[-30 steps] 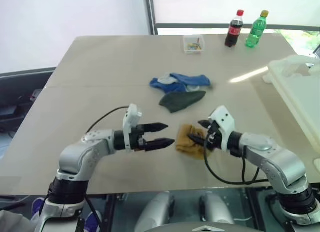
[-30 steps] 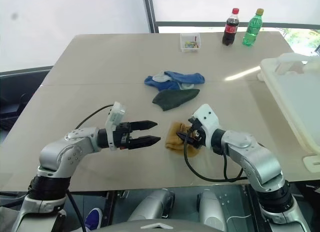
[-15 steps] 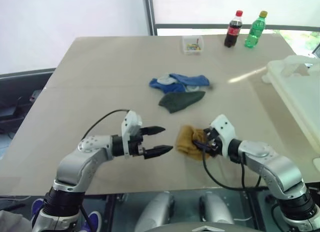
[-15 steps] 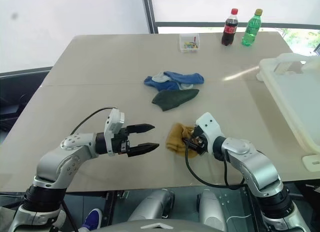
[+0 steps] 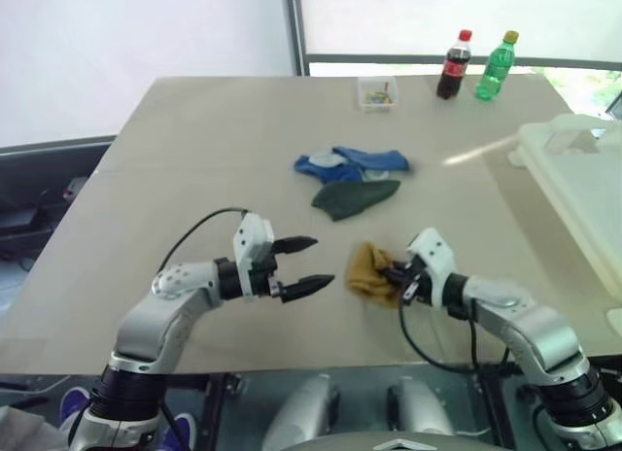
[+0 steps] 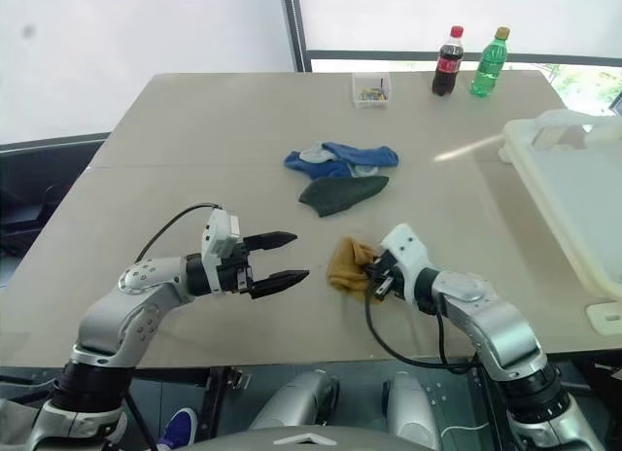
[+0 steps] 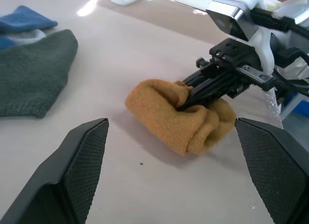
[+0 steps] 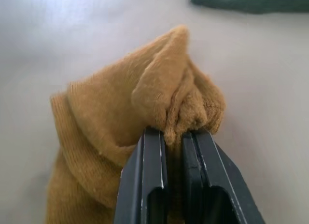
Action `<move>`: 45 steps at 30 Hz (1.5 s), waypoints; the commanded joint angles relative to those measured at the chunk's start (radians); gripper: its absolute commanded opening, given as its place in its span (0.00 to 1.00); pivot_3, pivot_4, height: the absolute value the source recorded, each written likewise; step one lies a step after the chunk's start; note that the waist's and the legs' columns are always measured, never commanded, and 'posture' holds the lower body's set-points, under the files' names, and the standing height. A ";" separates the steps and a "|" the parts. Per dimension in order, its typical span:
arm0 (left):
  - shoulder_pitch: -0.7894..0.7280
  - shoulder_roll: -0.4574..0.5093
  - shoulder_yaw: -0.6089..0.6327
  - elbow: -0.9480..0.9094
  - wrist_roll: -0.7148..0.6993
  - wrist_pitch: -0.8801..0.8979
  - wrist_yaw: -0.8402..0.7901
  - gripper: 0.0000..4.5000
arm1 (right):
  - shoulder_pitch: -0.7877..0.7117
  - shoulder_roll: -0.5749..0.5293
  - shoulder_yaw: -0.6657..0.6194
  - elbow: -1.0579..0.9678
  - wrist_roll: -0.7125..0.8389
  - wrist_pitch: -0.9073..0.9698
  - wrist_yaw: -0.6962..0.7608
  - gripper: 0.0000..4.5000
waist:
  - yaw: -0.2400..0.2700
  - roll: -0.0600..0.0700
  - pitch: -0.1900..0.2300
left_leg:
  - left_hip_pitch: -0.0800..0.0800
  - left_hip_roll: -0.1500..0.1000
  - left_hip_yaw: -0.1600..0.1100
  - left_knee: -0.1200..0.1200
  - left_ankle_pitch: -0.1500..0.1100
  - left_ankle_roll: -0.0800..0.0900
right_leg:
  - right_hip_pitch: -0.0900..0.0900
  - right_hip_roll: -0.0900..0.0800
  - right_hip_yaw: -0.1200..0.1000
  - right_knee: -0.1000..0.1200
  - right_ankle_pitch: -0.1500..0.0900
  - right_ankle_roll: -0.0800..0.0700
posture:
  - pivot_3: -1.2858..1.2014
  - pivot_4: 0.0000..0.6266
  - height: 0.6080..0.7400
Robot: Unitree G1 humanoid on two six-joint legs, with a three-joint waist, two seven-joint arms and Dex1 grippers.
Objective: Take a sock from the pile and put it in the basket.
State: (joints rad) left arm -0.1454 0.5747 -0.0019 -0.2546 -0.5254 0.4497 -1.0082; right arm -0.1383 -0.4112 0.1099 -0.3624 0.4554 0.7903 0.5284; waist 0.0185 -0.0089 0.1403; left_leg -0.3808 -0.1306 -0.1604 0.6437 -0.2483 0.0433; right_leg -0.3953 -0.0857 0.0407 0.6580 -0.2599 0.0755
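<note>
A mustard-yellow sock (image 5: 366, 267) lies bunched on the table near its front edge, apart from the pile. My right gripper (image 8: 171, 137) is shut on a fold of this sock, the cloth pinched between its black fingers (image 7: 205, 89). My left gripper (image 5: 322, 261) hovers open to the left of the sock, pointing at it, with nothing between its fingers. The pile sits farther back at mid-table: a bright blue sock (image 5: 352, 161) and a dark green sock (image 5: 355, 196). The cream-white basket (image 6: 569, 193) stands at the table's right edge.
At the far edge of the table stand a small clear box of coloured bits (image 5: 377, 91), a cola bottle (image 5: 452, 62) and a green bottle (image 5: 495, 64). Bare tabletop (image 5: 194, 169) stretches to the left of the socks.
My right gripper has sunk a little onto the yellow sock and closed on it. The left gripper has rolled slightly in place and stays open.
</note>
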 commanded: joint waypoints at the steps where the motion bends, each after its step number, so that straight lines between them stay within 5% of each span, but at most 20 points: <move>1: -0.028 -0.028 0.006 -0.009 0.016 -0.061 0.026 0.99 | -0.025 0.028 -0.216 -0.025 0.132 0.043 -0.048 0.00 | -0.001 0.002 0.002 | -0.002 0.000 0.001 0.000 0.001 0.001 | -0.002 0.000 0.000 0.000 0.000 0.000 | 0.52 0.24 1.00; 7: -0.063 -0.072 -0.050 -0.023 0.064 -0.122 0.039 0.99 | -0.118 0.009 -0.522 -0.038 0.360 0.140 -0.150 0.00 | -0.007 0.002 0.002 | -0.003 0.000 0.003 -0.007 0.003 0.003 | -0.008 0.000 0.002 0.000 0.000 -0.001 | 0.52 0.24 1.00; 11: -0.095 -0.126 -0.081 -0.015 0.069 -0.123 0.071 0.99 | -0.273 -0.120 -0.732 0.096 0.446 0.155 -0.228 0.00 | -0.004 0.005 0.004 | -0.011 -0.001 0.006 -0.007 0.005 0.000 | -0.015 -0.001 0.004 0.000 0.000 -0.001 | 0.52 0.24 1.00; 15: -0.100 -0.144 -0.101 -0.001 0.082 -0.134 0.076 0.99 | -0.456 -0.265 -0.815 0.361 0.375 0.107 -0.324 0.00 | -0.005 0.005 0.004 | -0.015 -0.001 0.006 -0.006 0.005 0.000 | -0.018 -0.001 0.003 0.001 0.000 -0.001 | 0.52 0.24 1.00; 26: -0.127 -0.151 -0.102 0.032 0.104 -0.153 0.097 0.99 | -0.790 -0.455 -0.580 1.294 0.004 -0.208 -0.204 0.00 | -0.031 0.005 0.004 | -0.014 0.001 0.015 -0.006 0.005 0.001 | -0.019 -0.001 0.009 0.001 0.000 -0.001 | 0.52 0.24 1.00; 32: -0.086 -0.152 -0.081 -0.037 0.070 -0.135 0.120 0.99 | -0.832 -0.485 -0.399 1.526 -0.207 -0.373 -0.111 0.00 | -0.032 0.005 0.005 | -0.015 0.001 0.016 -0.006 0.005 0.002 | -0.020 0.000 0.010 0.000 0.000 -0.001 | 0.52 0.24 1.00; 39: -0.095 -0.186 -0.050 -0.091 -0.042 -0.113 0.118 0.99 | -0.854 -0.496 -0.380 1.567 -0.250 -0.407 -0.029 0.74 | -0.030 0.004 0.005 | -0.015 0.001 0.015 -0.002 0.004 0.002 | -0.018 0.000 0.009 0.001 0.000 0.000 | 0.52 0.24 1.00; 42: -0.112 -0.191 -0.051 -0.069 -0.047 -0.116 0.117 0.99 | -0.854 -0.498 -0.390 1.564 -0.251 -0.399 -0.024 0.95 | -0.034 0.004 0.005 | -0.015 0.001 0.015 -0.001 0.004 0.002 | -0.017 0.001 0.009 0.002 0.000 0.000 | 0.52 0.24 1.00; 45: -0.125 -0.192 -0.050 -0.049 -0.050 -0.116 0.108 0.99 | -0.851 -0.507 -0.418 1.548 -0.234 -0.379 -0.036 0.99 | -0.033 0.004 0.005 | -0.014 0.001 0.015 -0.001 0.004 0.002 | -0.017 0.001 0.009 0.002 0.000 0.000 | 0.52 0.24 1.00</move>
State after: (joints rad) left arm -0.2591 0.3838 -0.0670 -0.2965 -0.5551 0.3441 -0.8913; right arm -0.9846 -0.8977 -0.2897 1.1980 0.2107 0.3934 0.4928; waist -0.0148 -0.0045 0.1449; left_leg -0.3952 -0.1293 -0.1454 0.6429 -0.2439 0.0456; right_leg -0.4127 -0.0846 0.0501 0.6603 -0.2595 0.0750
